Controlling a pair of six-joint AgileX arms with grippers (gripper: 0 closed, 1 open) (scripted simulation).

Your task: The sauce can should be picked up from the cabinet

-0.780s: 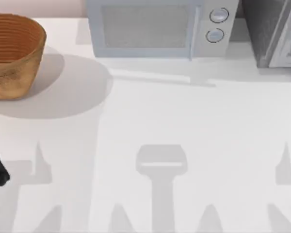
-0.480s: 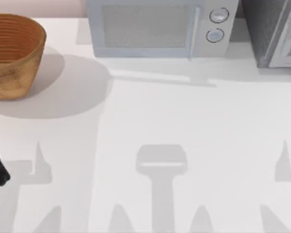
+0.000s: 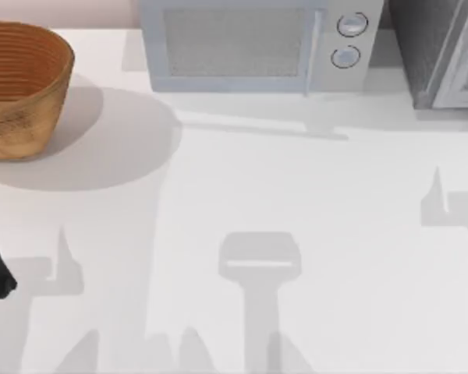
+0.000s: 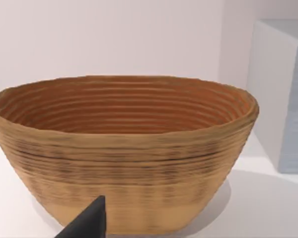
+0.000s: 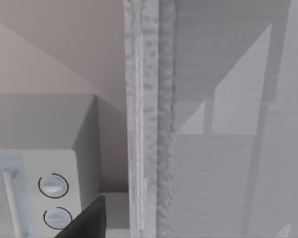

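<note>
Dark grey speckled cabinet (image 3: 441, 51) with paler framed door at table's (image 3: 296, 202) far right, beside microwave (image 3: 253, 45). Woven basket (image 3: 19, 86) far left, hollow bare. Left end effector (image 4: 84, 224), right end effector (image 5: 84, 220): opening cannot be told.

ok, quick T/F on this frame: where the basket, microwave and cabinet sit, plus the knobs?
1. The basket sits at the table's far left. True.
2. The microwave has two round knobs on the side nearer the cabinet. True.
3. The cabinet stands between the basket and the microwave. False: it is at the far right, past the microwave.
4. The sauce can lies in the basket. False: the left wrist view shows the basket's inside bare.
5. The right wrist view faces the cabinet's door edge with the microwave beside it. True.
</note>
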